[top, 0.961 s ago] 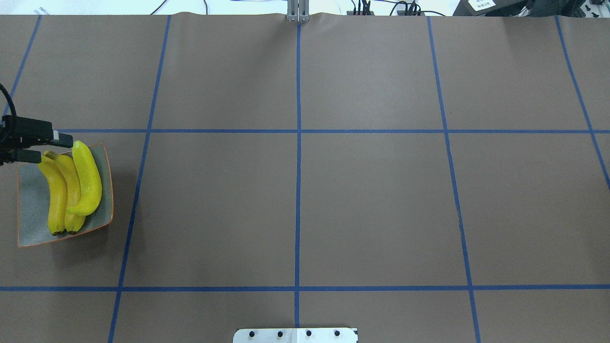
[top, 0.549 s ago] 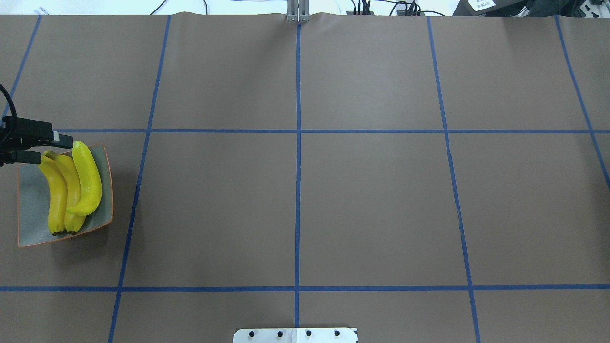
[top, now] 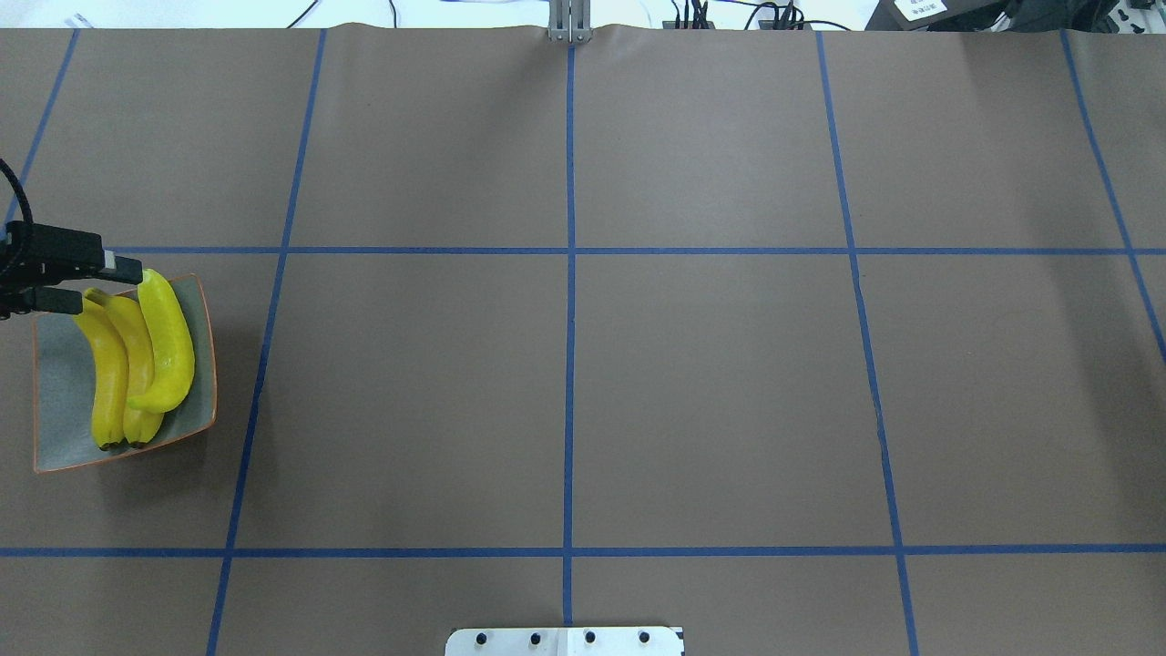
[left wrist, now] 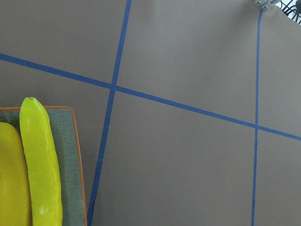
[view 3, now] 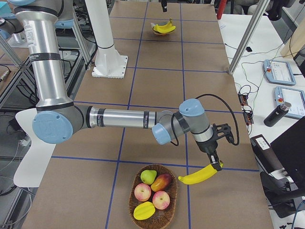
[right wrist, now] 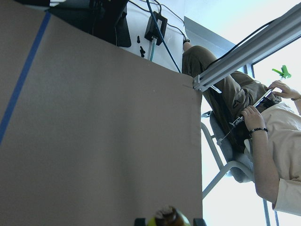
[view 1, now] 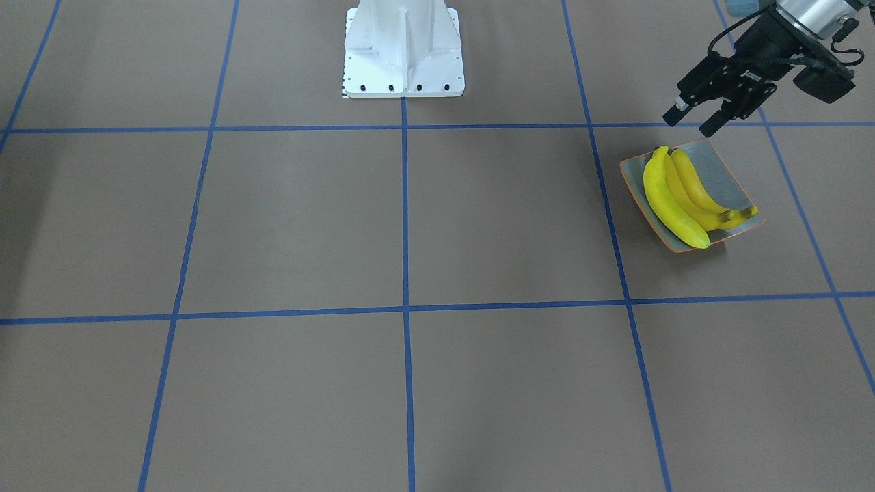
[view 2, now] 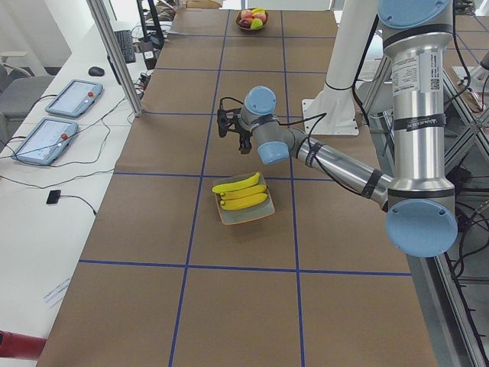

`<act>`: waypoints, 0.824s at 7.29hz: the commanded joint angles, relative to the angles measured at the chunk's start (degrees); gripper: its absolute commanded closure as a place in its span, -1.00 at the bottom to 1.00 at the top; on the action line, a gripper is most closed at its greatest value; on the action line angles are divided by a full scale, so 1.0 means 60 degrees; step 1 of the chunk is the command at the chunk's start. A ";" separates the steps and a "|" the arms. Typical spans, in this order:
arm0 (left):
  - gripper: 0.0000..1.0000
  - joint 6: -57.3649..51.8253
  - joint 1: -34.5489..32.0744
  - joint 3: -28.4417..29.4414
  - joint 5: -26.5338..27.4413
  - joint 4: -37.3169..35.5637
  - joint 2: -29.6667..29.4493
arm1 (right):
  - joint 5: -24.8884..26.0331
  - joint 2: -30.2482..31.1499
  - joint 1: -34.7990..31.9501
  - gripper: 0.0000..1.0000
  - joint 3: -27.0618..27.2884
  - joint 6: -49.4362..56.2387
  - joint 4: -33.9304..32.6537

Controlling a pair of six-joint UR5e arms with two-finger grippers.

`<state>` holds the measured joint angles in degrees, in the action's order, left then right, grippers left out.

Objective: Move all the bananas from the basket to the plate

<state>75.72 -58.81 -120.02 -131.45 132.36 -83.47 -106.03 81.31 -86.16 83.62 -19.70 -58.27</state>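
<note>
Counting three smooth, bright yellow, curved bananas point(top: 137, 364) nested side by side and touching on the squarish, glossy grey-green plate point(top: 59, 410) with its thin orange rim, dark tips at the robot's end. Over by the oval woven brown basket point(view 3: 164, 219), spotting the fourth banana point(view 3: 198, 176) hanging just beside the rim, roughly level, pinched at one end in the right gripper point(view 3: 215, 161)

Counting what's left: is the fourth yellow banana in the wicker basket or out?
Out: the right pincer holds the curved yellow banana beside the brown wicker basket.
</note>
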 commanded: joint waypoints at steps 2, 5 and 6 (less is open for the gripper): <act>-1.00 0.0021 0.0003 0.0009 -0.0005 0.0030 -0.0164 | 0.0005 -0.0818 0.1947 1.00 0.2097 -0.4801 -0.1269; -1.00 0.0006 0.0003 0.0009 0.0039 0.0118 -0.0587 | 0.0532 -0.2456 0.4174 1.00 0.2558 -0.8743 -0.1641; -1.00 0.0021 0.0017 0.0023 0.0010 0.0118 -0.0865 | 0.0562 -0.3000 0.4876 1.00 0.2775 -1.0019 -0.1641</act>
<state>75.78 -58.77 -119.96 -131.31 133.01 -86.76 -102.98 67.67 -62.11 99.06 -69.75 -67.98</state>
